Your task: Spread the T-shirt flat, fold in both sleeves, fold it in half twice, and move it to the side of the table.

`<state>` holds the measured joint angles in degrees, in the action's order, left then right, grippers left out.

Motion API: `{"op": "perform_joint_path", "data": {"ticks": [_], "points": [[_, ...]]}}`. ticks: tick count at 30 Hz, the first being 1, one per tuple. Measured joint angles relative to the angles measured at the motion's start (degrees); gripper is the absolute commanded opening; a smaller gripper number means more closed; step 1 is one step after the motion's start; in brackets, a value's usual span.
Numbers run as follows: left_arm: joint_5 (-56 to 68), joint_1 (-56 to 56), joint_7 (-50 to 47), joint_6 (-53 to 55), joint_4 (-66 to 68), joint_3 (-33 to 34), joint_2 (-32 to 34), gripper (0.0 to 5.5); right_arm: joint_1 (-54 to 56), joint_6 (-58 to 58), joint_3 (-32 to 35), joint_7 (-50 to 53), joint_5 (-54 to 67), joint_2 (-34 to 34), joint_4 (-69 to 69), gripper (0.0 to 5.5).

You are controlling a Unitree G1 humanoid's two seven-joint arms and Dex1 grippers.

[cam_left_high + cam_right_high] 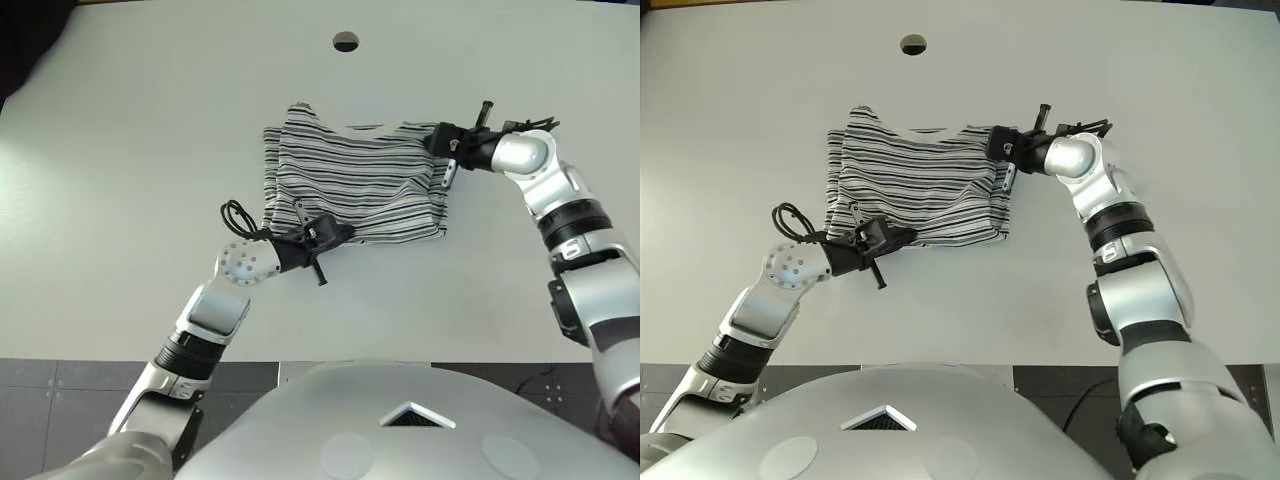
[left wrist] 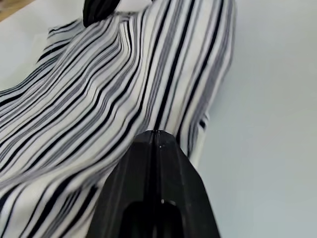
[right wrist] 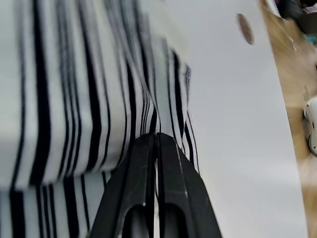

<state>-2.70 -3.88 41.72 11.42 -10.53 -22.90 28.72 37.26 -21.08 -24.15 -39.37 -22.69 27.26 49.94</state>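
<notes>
The black-and-white striped cloth T-shirt (image 1: 355, 180) lies part-folded mid-way across the white tabletop (image 1: 150, 150), its long axis running left to right; the left gripper (image 1: 335, 232) pinches its near edge; the right gripper (image 1: 437, 138) pinches its far right corner; so a clockwise turn probably carries far edge rightward.
</notes>
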Motion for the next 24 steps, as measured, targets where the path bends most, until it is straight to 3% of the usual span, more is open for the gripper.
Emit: {"op": "perform_joint_path", "data": {"ticks": [8,12,16,24], "points": [[2.9,4.5,8.4,1.1,3.8,4.5,8.1,0.12,-18.9,2.5,-0.4,-15.5,4.8,16.5,-35.5,0.10],[2.6,9.0,9.3,-0.7,9.9,5.4,9.0,0.12,-30.9,8.2,0.0,-18.9,8.0,21.0,-55.0,0.10],[0.2,13.7,9.3,-5.5,16.9,5.0,8.8,0.12,-40.0,13.7,-3.8,-21.0,11.0,20.5,-70.3,0.10],[-2.3,18.4,6.4,-10.4,24.3,4.0,3.1,0.12,-42.5,16.9,-8.0,-20.6,10.6,16.5,-74.2,0.10]]}}
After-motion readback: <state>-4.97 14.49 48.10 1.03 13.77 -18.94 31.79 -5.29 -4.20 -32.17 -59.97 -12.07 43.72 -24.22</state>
